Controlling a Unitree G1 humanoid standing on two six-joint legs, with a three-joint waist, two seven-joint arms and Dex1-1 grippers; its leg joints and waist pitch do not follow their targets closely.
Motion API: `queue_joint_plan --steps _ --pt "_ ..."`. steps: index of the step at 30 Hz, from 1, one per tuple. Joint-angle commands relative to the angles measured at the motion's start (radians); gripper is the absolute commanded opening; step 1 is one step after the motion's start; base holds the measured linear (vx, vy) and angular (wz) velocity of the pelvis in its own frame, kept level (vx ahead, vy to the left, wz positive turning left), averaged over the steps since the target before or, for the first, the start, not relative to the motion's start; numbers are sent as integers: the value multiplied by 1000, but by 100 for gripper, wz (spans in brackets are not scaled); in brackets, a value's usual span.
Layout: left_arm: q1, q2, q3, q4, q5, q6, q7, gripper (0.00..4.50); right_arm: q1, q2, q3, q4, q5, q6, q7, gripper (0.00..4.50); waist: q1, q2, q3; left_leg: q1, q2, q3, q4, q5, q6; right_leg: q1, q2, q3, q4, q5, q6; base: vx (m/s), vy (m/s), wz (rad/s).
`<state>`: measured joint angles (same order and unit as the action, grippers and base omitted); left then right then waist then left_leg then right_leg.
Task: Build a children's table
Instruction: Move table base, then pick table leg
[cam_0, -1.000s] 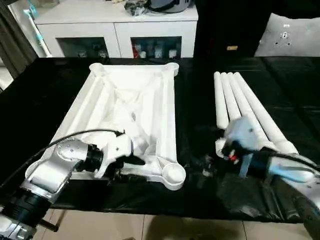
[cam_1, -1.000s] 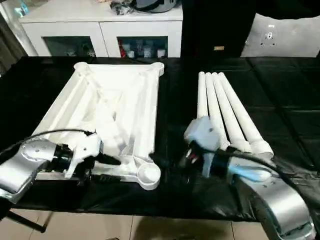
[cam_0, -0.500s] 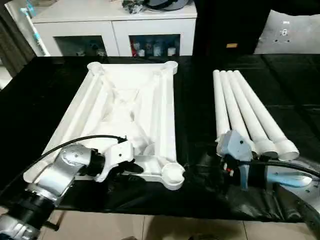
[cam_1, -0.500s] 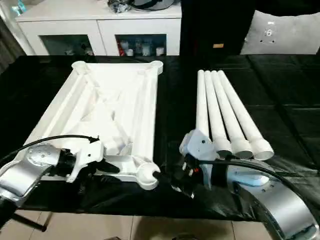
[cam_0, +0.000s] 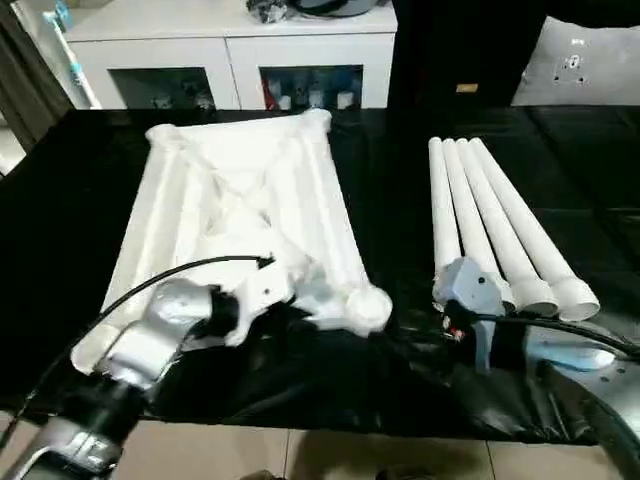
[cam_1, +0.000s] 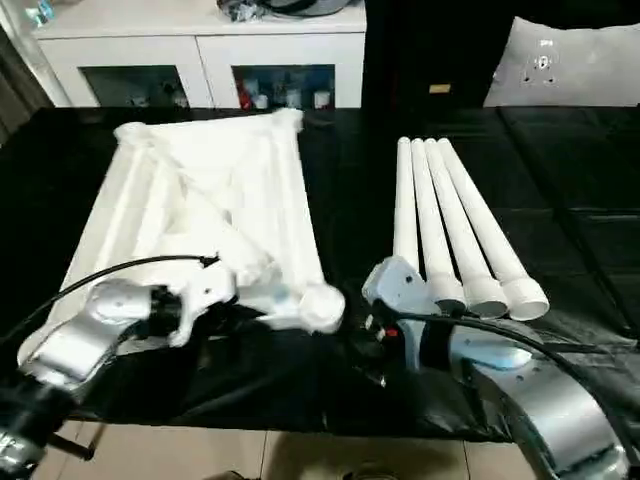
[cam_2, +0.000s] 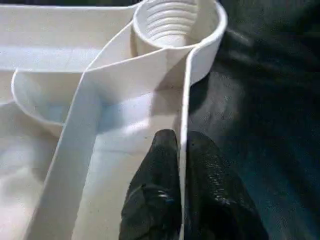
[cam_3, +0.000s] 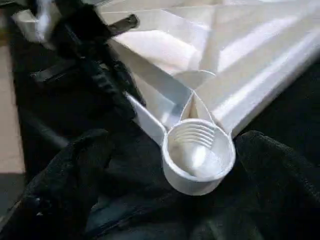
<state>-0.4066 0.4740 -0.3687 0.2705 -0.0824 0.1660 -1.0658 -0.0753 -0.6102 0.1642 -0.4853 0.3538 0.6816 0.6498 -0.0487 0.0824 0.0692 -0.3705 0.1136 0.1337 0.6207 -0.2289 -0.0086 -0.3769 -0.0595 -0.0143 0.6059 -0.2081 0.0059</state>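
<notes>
Tabletop (cam_0: 240, 190) of the children's table lies upside down on the black-covered surface (cam_0: 400, 150), ribbed underside facing up, its near right corner skewed away from the robot. The left gripper (cam_2: 181, 150) has its jaws closed on the thin rim wall of the tabletop, one black finger on each side, just short of the threaded corner socket (cam_2: 170, 20). The right gripper (cam_3: 165, 200) sits at the same corner with its jaws spread wide: the socket stands in the gap between the two fingers, and no contact can be confirmed. Four legs (cam_0: 490, 220) lie side by side, touching one another, to the right of the tabletop and well apart from it, flared ends toward the robot. Beyond the surface stands a white cabinet (cam_0: 240, 50) with glass doors; a grey cushion (cam_0: 590, 60) sits at the far right.
</notes>
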Motion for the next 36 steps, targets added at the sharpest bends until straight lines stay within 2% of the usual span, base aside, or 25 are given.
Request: queue_joint_plan --steps 1,3,5,6,8,10,11,13,14,15,16,17,18,19,22,25,27,28,29,34,35,36 --pt "-22 -10 -11 16 10 -19 -5 4 -28 52 -25 43 -30 -25 -77 450 6 -9 -54 1 96 -37 -90 -148 46 42 -90 45 -68 -86 -292 0 0 0" --pt "-25 -13 -16 19 12 -17 -13 4 -37 80 -39 57 -23 -22 -100 450 10 -12 -59 1 96 -33 -83 -99 68 48 -91 44 -63 -16 -305 0 0 0" --pt "-27 -18 -11 16 10 -14 -12 4 -51 104 -44 60 -30 -26 -129 450 11 -8 -61 1 97 -32 -82 -83 78 48 -92 43 -60 4 -313 0 0 0" --pt "-24 -18 2 -7 -8 0 -18 55 -85 149 -55 78 -52 -11 -194 450 11 -8 -62 3 98 -31 -83 -74 79 46 -90 40 -56 10 -319 0 0 0" --pt "-22 -17 7 -16 -15 4 -19 55 -103 172 -57 91 -61 -5 -223 450 12 -7 -62 7 99 -31 -84 -94 69 46 -89 40 -56 -1 -321 0 0 0" --pt "-11 -12 29 -65 -47 45 -21 74 -150 211 -55 145 -123 8 -321 450 14 -5 -65 9 99 -29 -84 -97 57 46 -89 40 -53 1 -326 0 0 0" --pt "-6 -11 38 -83 -53 51 -14 88 -178 232 -61 175 -145 48 -372 450 17 -5 -65 8 96 -28 -84 -93 47 44 -87 39 -53 -4 -326 0 0 0" --pt "-5 -11 42 -88 -55 52 -10 98 -190 240 -66 191 -153 68 -394 450 21 -5 -63 10 95 -25 -84 -106 34 46 -87 41 -56 -31 -321 0 0 0" --pt "4 -14 59 -114 -68 63 1 106 -230 267 -81 237 -154 124 -430 450 24 -13 -65 10 93 -22 -82 -102 32 47 -85 43 -56 -35 -318 0 0 0" --pt "4 -14 59 -114 -68 63 1 121 -231 267 -82 238 -154 125 -431 450 25 -8 -67 11 91 -23 -80 -93 29 48 -87 43 -51 -31 -322 0 0 0" --pt "21 -15 84 -167 -94 99 15 121 -291 301 -97 299 -156 187 -470 450 29 -11 -65 9 92 -22 -82 -92 27 47 -84 43 -55 -42 -315 0 0 0" --pt "24 -16 88 -177 -99 106 18 141 -303 307 -101 310 -156 196 -476 450 25 -12 -68 8 89 -23 -80 -80 20 48 -86 42 -47 -33 -322 0 0 0" --pt "37 -19 106 -218 -111 128 41 141 -347 322 -107 351 -165 228 -500 450 31 -10 -67 12 92 -21 -80 -81 16 45 -84 42 -52 -41 -315 0 0 0" --pt "37 -19 106 -219 -111 129 42 141 -349 322 -107 352 -165 230 -501 450 28 -10 -68 9 92 -22 -78 -75 12 47 -85 42 -47 -33 -319 0 0 0" --pt "44 -28 122 -251 -109 152 74 141 -377 334 -115 383 -180 256 -527 450 33 -7 -69 12 90 -16 -77 -61 11 45 -79 42 -47 -14 -306 0 0 0" --pt "51 -31 131 -294 -107 184 105 141 -401 350 -130 414 -198 278 -564 450 34 -7 -70 10 89 -17 -76 -40 10 49 -80 42 -44 18 -307 0 0 0" --pt "68 -38 138 -358 -124 226 132 141 -429 374 -160 452 -215 328 -616 450 33 0 -69 10 87 -18 -76 -46 -2 49 -77 40 -44 10 -304 0 0 0" --pt "68 -38 138 -358 -124 226 132 141 -429 374 -160 452 -215 328 -616 450 31 -3 -70 10 87 -17 -76 -48 -5 50 -77 40 -44 12 -306 0 0 0" --pt "81 -51 146 -375 -132 239 151 141 -443 379 -168 478 -235 349 -647 450 31 2 -72 11 86 -17 -74 -43 -9 50 -77 40 -43 15 -306 0 0 0" --pt "107 -93 171 -395 -126 240 239 141 -466 376 -188 482 -234 370 -661 450 29 -1 -72 8 84 -15 -73 -63 -12 53 -74 41 -47 -3 -296 0 0 0" --pt "112 -96 167 -400 -128 247 242 141 -470 375 -192 484 -226 375 -652 450 30 -16 -73 8 85 -13 -73 -60 -6 54 -74 42 -48 -7 -297 0 0 0" --pt "115 -96 164 -404 -130 254 243 141 -472 375 -194 487 -221 379 -646 450 31 -10 -72 7 85 -14 -73 -52 0 54 -76 42 -46 -11 -297 0 0 0"
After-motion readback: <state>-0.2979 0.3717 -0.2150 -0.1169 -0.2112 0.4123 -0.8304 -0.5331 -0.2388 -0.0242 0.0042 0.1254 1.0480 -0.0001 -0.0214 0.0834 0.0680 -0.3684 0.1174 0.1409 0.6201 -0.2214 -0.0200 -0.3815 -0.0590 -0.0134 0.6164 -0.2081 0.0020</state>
